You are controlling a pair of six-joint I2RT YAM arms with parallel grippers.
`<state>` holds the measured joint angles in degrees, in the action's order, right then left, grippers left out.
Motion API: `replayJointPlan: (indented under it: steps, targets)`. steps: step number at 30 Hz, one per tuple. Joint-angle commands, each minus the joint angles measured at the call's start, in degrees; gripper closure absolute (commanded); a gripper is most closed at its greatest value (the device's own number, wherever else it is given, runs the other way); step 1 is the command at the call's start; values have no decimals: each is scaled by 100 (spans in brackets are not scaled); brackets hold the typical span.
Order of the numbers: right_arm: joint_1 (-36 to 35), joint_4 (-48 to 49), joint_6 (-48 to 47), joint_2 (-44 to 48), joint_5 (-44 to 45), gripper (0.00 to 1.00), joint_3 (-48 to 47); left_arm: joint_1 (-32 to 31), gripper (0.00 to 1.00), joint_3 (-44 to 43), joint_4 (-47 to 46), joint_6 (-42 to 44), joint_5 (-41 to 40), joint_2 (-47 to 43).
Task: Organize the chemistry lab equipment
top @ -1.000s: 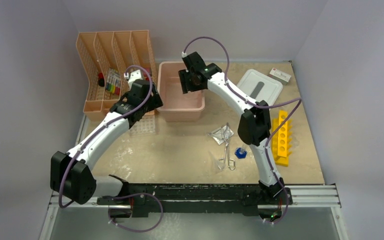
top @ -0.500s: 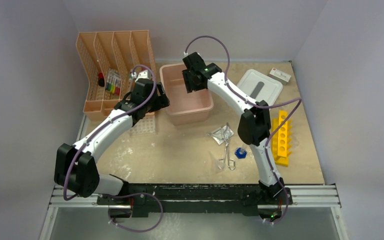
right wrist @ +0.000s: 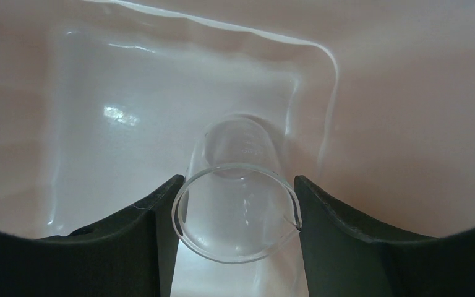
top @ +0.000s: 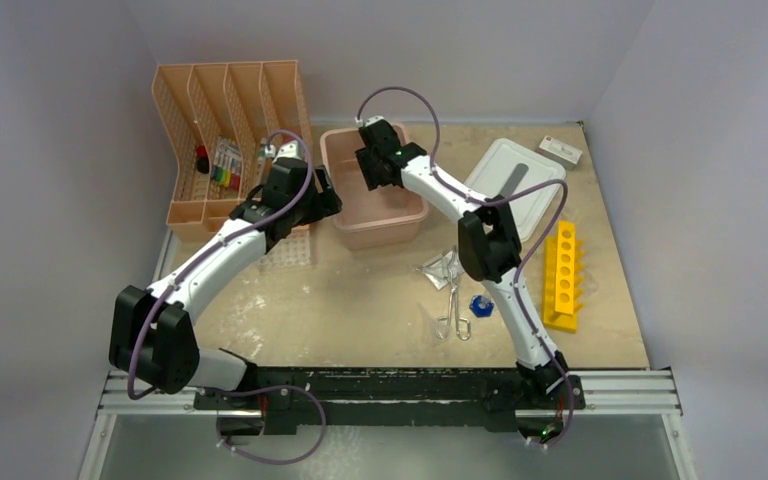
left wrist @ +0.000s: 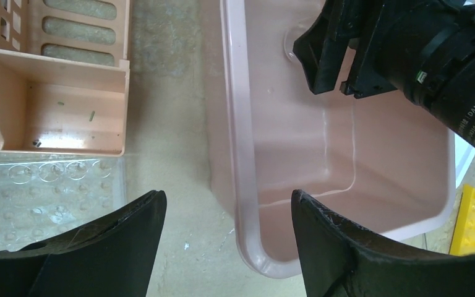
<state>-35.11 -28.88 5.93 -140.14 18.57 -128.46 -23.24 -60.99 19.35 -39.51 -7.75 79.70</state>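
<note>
Beaker (right wrist: 238, 213) upright, mouth up, base toward pink bin (right wrist: 408, 93), pinched by right gripper (right wrist: 235, 184); left gripper (left wrist: 229, 199) spread empty.

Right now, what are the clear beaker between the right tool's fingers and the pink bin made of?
Small clear beaker: glass or clear plastic, unclear which; transparent, shiny rim, faint printed marks. Pink rectangular bin: glossy moulded plastic; rounded corners, soft reflections.

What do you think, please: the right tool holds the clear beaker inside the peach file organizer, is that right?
Not quite. The right tool holds the clear beaker inside the pink bin, not the peach file organizer. The right wrist view shows the bin's pink floor and walls around the beaker.
</note>
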Motion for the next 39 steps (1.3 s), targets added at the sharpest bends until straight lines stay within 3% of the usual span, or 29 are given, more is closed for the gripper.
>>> replayJointPlan:
  steps: [1,5,15,29,39]
  targets:
    - [161,512,-213,182,160,55,-256,48,27,136,-361,-170,31,-241]
    - [230,562,-291,121,19,50,-290,48,27,360,-499,-373,48,-359]
    - [239,413,-470,81,-161,26,-626,41,27,331,-407,-529,62,-341]
    - [234,68,-241,564,-288,27,-973,46,26,237,-304,-430,186,-446]
    - [232,395,-7,2818,-765,26,579,41,26,29,-95,14,184,-704]
